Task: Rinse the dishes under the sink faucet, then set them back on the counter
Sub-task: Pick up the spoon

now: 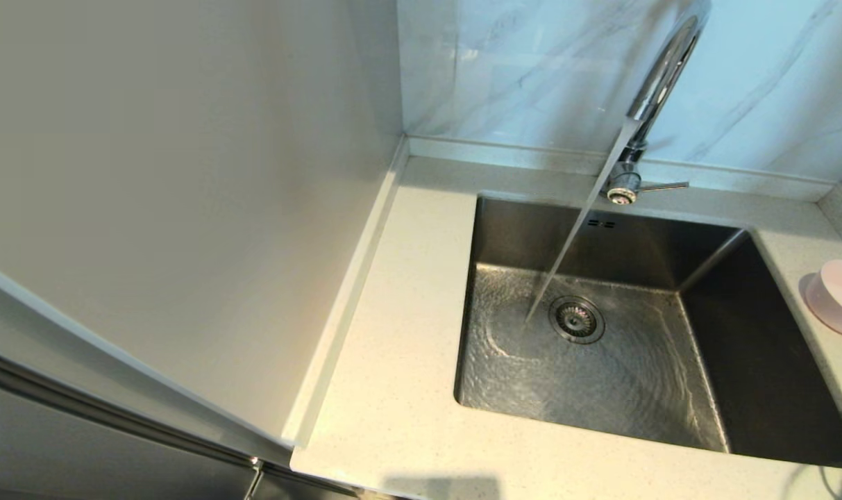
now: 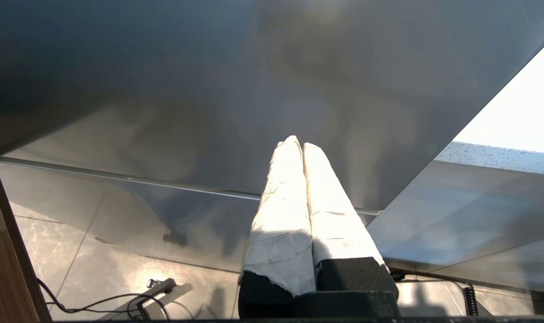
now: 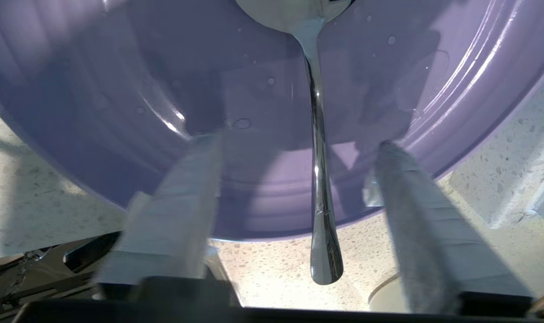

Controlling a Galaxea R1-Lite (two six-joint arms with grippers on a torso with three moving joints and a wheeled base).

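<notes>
Right pincer (image 3: 294,148) is hanging over the lilac plate (image 3: 119,89), its taped fingers (image 3: 182,197) standing apart on either side of a metal spoon (image 3: 319,179) whose handle is pointing back toward the wrist; nothing is clamped yet, and whether the fingertips are touching the plate I cannot tell. The plate is sitting on the speckled surface (image 3: 38,206), with beads of water showing on its face.

Left pincer (image 2: 302,148) is parked low beside a grey cabinet panel, its white-wrapped fingers pressed together and holding nothing.

In the head view neither arm is showing. Water is running from the chrome gooseneck faucet (image 1: 660,76), standing at about one o'clock from the drain strainer (image 1: 576,319), and the stream is landing just beside the strainer at nine o'clock. The steel sink (image 1: 601,368) is holding no dishes. A pale pink bowl (image 1: 837,297) is resting on the surface at three o'clock from the sink.

Judging by this, the task is at an early or middle stage: the tap is on, the plate looks wet, but dishes are standing on the surface and nothing is under the stream.
</notes>
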